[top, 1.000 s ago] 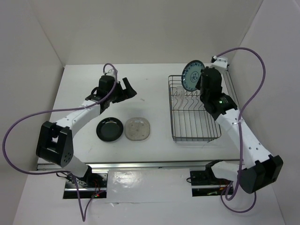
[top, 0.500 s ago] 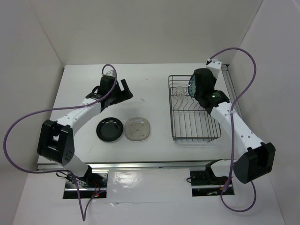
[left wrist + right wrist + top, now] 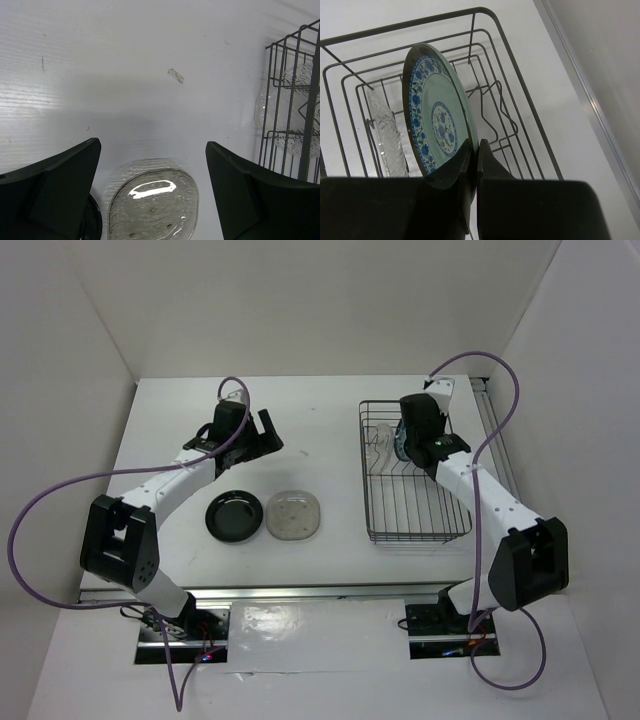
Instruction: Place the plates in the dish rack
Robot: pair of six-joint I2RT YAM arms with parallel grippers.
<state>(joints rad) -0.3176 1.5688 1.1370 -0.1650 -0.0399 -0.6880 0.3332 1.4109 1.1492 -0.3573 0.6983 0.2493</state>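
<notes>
- Blue-green patterned round plate (image 3: 437,125) on edge at far end of dark wire dish rack (image 3: 415,525), rim pinched in tightly closed right jaws.
- Clear round plate (image 3: 385,132) upright in rack beside it.
- Glossy black round plate (image 3: 234,514), dotted whitish rounded-square plate (image 3: 294,514) flat on white surface (image 3: 320,410), left of rack.
- Left jaws wide apart, empty.

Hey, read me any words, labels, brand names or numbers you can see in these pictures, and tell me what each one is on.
No text can be read in any view.
blue-green plate: floral pattern only, no letters or numbers.
clear plate: ribbed glass, no marking.
black plate: plain, no marking.
dotted plate: dots only, no text.
dish rack: bare wire, no label or tag.
</notes>
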